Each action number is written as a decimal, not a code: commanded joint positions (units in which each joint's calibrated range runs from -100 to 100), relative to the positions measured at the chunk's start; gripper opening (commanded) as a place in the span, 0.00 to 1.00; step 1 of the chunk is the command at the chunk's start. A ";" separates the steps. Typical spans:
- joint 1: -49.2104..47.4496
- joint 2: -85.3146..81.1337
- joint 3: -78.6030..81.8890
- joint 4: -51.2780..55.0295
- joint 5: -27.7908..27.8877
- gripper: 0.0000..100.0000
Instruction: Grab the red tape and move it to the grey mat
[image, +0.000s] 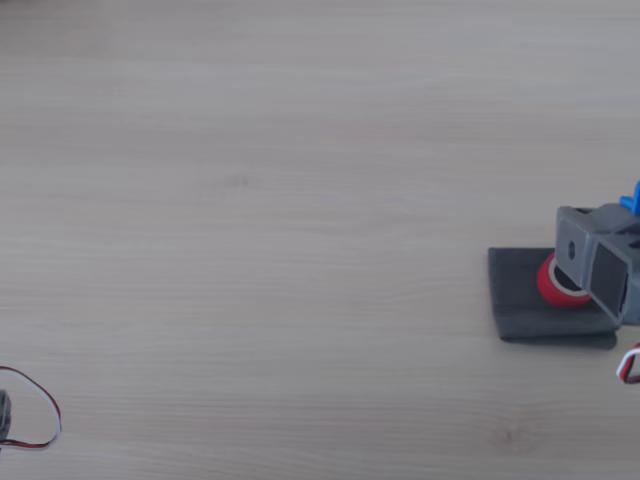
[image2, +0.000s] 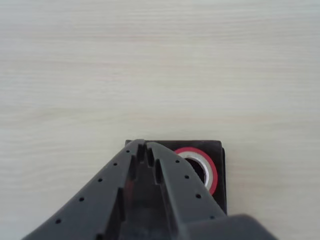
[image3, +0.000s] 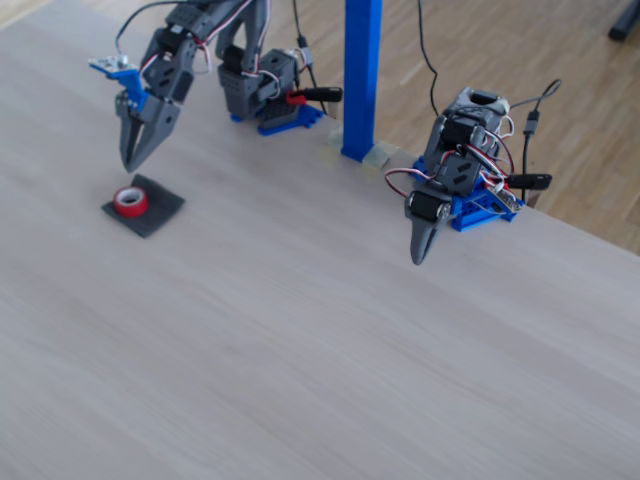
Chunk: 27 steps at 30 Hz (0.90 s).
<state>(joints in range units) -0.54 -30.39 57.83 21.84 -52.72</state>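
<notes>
The red tape (image3: 129, 201) lies flat on the grey mat (image3: 160, 212) at the table's far left in the fixed view. My gripper (image3: 128, 165) hangs just above and behind the tape, pointing down, jaws shut and empty. In the wrist view the shut gripper (image2: 142, 146) sits left of the tape (image2: 213, 176), which rests on the mat (image2: 221, 150). In the other view the tape (image: 548, 281) on the mat (image: 515, 295) is partly covered by the arm's grey wrist housing (image: 600, 265).
A second arm (image3: 440, 200) on a blue base stands at the table's far right edge, gripper down. A blue post (image3: 361, 80) rises at the back. A thin red wire loop (image: 45, 410) lies at the lower left of the other view.
</notes>
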 joint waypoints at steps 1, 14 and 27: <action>0.36 -8.84 5.02 0.04 -0.09 0.02; 4.51 -36.07 29.88 0.13 -1.76 0.02; 5.05 -55.16 41.81 14.04 -3.59 0.02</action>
<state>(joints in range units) 4.10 -81.77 98.12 33.05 -55.98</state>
